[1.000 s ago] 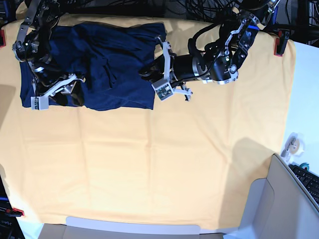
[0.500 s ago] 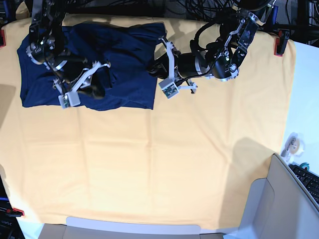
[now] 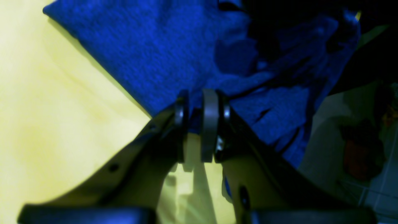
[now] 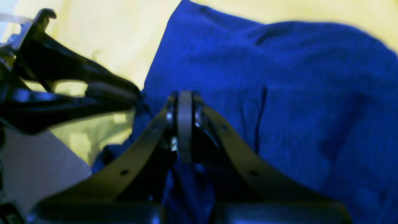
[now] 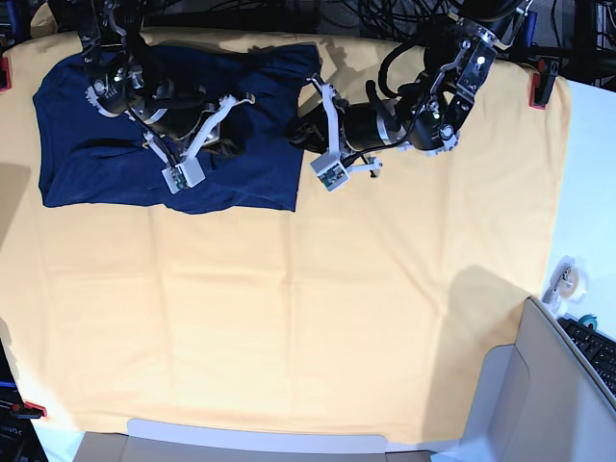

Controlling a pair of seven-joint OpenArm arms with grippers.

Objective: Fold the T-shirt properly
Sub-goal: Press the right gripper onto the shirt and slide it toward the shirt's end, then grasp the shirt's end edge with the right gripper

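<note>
Currently the T-shirt lies spread and rumpled on the yellow-orange table cloth, toward 11 o'clock of the base view, its lower hem running straight along the cloth.

Right gripper: jaws pressed fully together over the middle of the shirt; the wrist view shows blue fabric behind and below the pads, but whether any is pinched between them I cannot tell.

Left gripper: jaws narrow, none of the blue fabric caught between the pads, above the shirt's edge at 3 o'clock, where the edge meets the cloth.

In the base view both arms reach over the shirt: right gripper mid-shirt, left gripper at the side edge.
</note>
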